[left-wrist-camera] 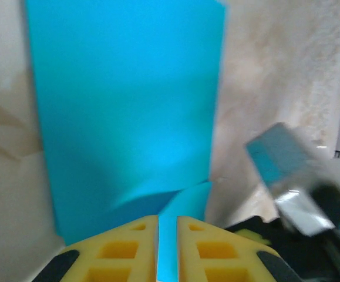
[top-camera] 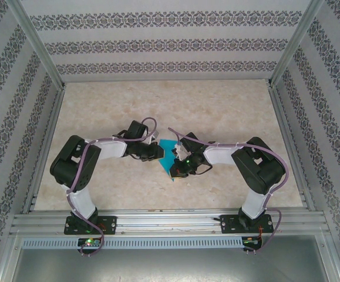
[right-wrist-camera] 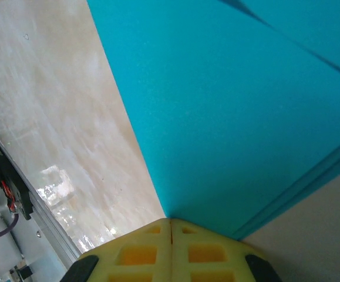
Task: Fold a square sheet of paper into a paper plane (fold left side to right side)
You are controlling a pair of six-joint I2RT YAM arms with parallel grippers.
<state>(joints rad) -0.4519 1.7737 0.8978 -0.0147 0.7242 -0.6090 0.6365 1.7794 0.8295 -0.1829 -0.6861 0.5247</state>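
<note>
Early stage | your left gripper (left-wrist-camera: 167, 220) is part open around the thin turquoise-blue square sheet of paper (left-wrist-camera: 128, 106) | right gripper (right-wrist-camera: 171, 222) clamps its corner at the tips | layers look doubled; dart folds not yet made

From above, you saw just a sliver of the square sheet of paper (top-camera: 168, 154); the left pincer (top-camera: 159, 151) and right pincer (top-camera: 178, 168) covered the rest. On your left wrist camera its near edge disappeared between the part-open fingers (left-wrist-camera: 131, 247), its top was cropped, and the right pincer was a blur. On your right wrist camera a corner vanished behind pressed-together fingertips (right-wrist-camera: 140, 247).
</note>
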